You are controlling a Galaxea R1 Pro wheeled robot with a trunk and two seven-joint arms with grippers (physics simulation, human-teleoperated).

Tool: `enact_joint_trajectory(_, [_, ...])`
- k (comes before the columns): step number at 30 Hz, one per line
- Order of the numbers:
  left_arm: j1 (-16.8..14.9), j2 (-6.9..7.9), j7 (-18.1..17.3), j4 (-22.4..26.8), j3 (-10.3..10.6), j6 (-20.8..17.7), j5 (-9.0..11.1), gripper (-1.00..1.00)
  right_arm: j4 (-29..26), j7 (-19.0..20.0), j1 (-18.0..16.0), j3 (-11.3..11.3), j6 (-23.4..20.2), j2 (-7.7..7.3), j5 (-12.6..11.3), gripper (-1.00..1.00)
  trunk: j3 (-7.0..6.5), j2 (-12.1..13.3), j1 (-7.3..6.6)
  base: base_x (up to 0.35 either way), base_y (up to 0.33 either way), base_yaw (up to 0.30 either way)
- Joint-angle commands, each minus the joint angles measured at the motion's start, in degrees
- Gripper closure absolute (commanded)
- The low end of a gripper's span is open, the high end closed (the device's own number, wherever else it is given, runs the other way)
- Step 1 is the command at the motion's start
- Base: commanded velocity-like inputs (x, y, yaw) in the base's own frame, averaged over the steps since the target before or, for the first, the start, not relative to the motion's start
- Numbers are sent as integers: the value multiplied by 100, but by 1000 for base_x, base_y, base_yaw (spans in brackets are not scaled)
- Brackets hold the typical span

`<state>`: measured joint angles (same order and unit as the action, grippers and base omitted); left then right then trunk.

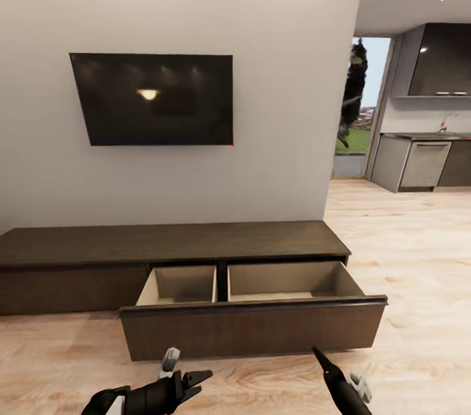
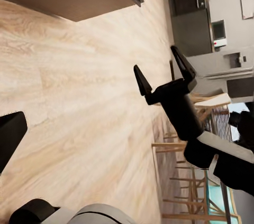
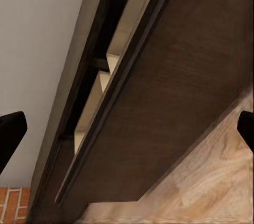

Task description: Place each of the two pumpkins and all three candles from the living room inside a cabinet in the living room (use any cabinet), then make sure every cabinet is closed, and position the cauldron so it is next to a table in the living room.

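Observation:
The long, low dark brown cabinet (image 1: pixel 170 244) stands against the wall. One wide drawer (image 1: pixel 255 327) is pulled out, and its two pale wood compartments look bare. My left gripper (image 1: pixel 199 383) hangs open, low over the floor in front of the drawer's left half. My right gripper (image 1: pixel 322 359) is open too, just before the drawer's right part; the left wrist view shows its spread fingers (image 2: pixel 180 60). In the right wrist view the drawer front (image 3: pixel 174 102) is close ahead. No pumpkins, candles or cauldron are in view.
A dark TV (image 1: pixel 154 100) hangs on the wall above the cabinet. Light wood floor (image 1: pixel 418 251) runs right toward a kitchen with dark cupboards (image 1: pixel 441 61), a counter (image 1: pixel 425 163) and a glass door (image 1: pixel 360 108). Wooden chairs (image 2: pixel 182 182) appear in the left wrist view.

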<state>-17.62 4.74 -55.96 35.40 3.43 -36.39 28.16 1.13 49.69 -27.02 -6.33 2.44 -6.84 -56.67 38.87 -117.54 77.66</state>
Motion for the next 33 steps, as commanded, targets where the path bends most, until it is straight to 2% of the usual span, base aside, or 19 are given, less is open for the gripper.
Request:
enact_joint_trajectory(1, [-5,4,6,0,26,-42,49,-100,15,-57,-5,-44,43,-2,47,-100,6,-3,-4,-301,0,280])
enact_joint_trajectory(6, [-5,8,3,1,18,-40,54,-100,19,-374,-5,-36,93,-2,50,-100,6,-3,-4,-198,0,290])
enact_joint_trajectory(13, [-5,25,-2,-5,-13,-36,97,-100,19,-437,-5,-35,360,-2,59,-100,6,-3,-4,-24,0,294])
enact_joint_trajectory(18, [-5,27,-3,-5,-47,-35,126,-100,19,-625,-5,-35,419,9,59,-100,6,-3,-4,-1,50,294])
enact_joint_trajectory(33, [-5,100,-3,-7,-67,-27,128,-100,19,-662,-5,-27,479,24,59,-100,6,-3,-4,0,8,294])
